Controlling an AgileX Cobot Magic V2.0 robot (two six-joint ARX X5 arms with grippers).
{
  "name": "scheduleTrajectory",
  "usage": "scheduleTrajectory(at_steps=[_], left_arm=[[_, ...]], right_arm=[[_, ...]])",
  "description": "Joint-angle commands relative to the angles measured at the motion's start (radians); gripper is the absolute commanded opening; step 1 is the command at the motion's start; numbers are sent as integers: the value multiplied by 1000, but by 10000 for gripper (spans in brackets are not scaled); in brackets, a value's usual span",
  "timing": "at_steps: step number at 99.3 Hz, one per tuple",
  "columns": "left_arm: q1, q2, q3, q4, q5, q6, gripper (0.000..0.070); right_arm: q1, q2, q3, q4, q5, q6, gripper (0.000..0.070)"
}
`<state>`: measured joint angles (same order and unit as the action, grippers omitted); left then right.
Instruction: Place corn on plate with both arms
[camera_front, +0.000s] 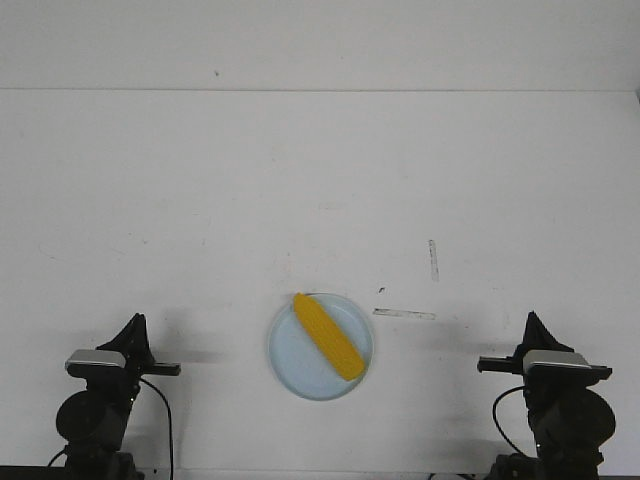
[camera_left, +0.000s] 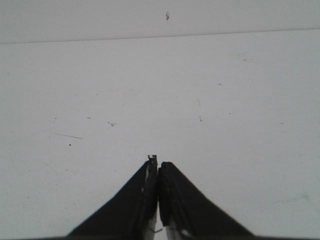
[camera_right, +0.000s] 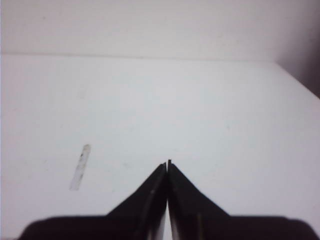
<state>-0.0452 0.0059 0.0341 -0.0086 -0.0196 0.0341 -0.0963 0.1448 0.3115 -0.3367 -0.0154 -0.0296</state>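
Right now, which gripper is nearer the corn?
Left, though only slightly. The left gripper sits off the corn's left side, the right gripper a bit farther off its right. Both are shut and empty.

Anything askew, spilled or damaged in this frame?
Nothing stands out. The corn lies diagonally on the plate, within its rim. The left hand and right hand are shut, apart from it. Only tape strips, small scratches and specks mark the table.
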Motion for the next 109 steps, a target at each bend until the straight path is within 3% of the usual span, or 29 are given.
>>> scheduleTrajectory(at_steps=[1,24,37,109], left_arm=[[1,-3,-21,10,4,-5,0],[1,-3,-21,10,4,-5,0],[0,0,-20,8,4,-5,0],[0,-2,-20,10,4,-5,0]], right_arm=[[-1,-23,-50,59,-7,-1,0],[1,-144,-299,326,-14,36,0],[26,-144,-299,251,-3,34,0],[45,-144,-299,291,-4,13,0]])
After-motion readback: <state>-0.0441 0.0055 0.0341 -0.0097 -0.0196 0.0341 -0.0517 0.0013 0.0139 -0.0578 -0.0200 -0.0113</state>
